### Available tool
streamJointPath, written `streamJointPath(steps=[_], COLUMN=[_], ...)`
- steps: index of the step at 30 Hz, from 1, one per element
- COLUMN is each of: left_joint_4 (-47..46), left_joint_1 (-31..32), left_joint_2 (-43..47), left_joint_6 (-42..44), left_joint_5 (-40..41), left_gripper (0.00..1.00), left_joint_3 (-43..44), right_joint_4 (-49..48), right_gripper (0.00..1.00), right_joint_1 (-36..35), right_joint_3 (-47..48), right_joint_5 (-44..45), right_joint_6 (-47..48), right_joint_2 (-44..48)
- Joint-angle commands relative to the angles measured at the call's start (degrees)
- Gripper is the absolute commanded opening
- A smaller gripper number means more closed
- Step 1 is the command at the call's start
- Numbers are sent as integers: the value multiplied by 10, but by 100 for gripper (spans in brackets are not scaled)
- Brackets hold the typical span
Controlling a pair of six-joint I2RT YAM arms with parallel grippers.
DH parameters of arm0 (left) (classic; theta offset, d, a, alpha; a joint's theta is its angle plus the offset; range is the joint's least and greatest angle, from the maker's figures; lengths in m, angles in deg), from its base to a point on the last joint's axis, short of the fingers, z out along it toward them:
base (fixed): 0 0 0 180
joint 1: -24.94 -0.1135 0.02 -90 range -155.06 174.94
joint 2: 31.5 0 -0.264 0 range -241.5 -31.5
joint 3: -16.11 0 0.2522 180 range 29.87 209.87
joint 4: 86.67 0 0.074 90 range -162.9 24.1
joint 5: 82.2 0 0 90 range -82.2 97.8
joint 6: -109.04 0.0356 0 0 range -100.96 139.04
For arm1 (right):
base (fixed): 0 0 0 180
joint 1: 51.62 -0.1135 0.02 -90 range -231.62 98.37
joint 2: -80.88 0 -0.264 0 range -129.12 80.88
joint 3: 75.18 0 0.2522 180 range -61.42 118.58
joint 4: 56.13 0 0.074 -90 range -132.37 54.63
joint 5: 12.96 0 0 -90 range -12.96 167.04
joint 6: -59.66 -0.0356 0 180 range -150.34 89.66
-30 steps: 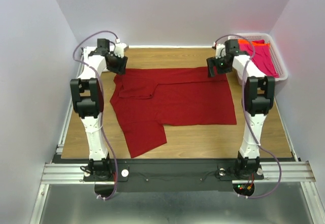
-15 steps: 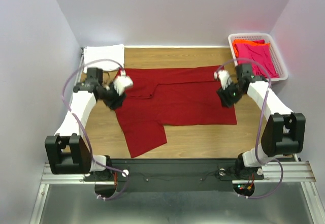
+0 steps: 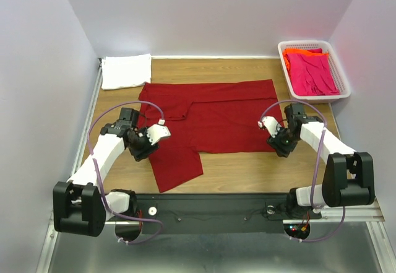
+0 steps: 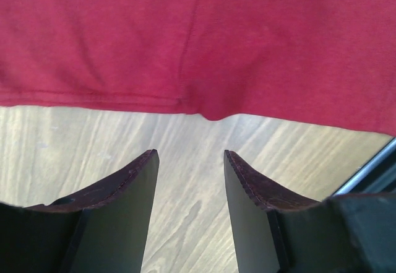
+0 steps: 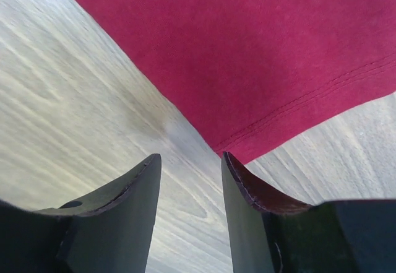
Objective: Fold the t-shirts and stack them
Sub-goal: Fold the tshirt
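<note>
The left gripper (image 4: 189, 155) stands released, jaws apart over bare wood, nothing between them. The dark red t-shirt (image 4: 247, 38) has its hemmed edge just beyond the fingertips at 12 o'clock, not touching them. The right gripper (image 5: 189, 156) is likewise released over bare wood, with a stitched corner of the same shirt just past its tips at 1 o'clock. From above, the shirt lies partly folded at the middle of the table (image 3: 247, 168), the left gripper at its 8 o'clock edge and the right gripper at its 4 o'clock corner. A folded white t-shirt (image 3: 127, 70) lies at 11 o'clock. The white basket (image 3: 343, 90) at 1 o'clock holds the pink t-shirt (image 3: 312, 75) and the orange t-shirt (image 3: 303, 52).
</note>
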Motion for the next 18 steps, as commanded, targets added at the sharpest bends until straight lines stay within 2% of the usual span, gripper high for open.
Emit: streamJointPath(steps=[1,8,18], left_joint_4=[-21,-35,-43], left_joint_1=[3,3,3], left_joint_2=[-4,-19,-31], left_joint_6=[-12,-12,-17], left_joint_5=[11,16,18], left_gripper=[57,57,57], left_joint_3=[-1,-12,-9], right_joint_4=[-73,-138,-140], right_gripper=[49,46,45], right_joint_1=[-1,-1,-1], right_joint_3=[-26,-56,-54], right_joint_5=[32,51,49], right_joint_6=[25,22,28], right_joint_2=[4,9,2])
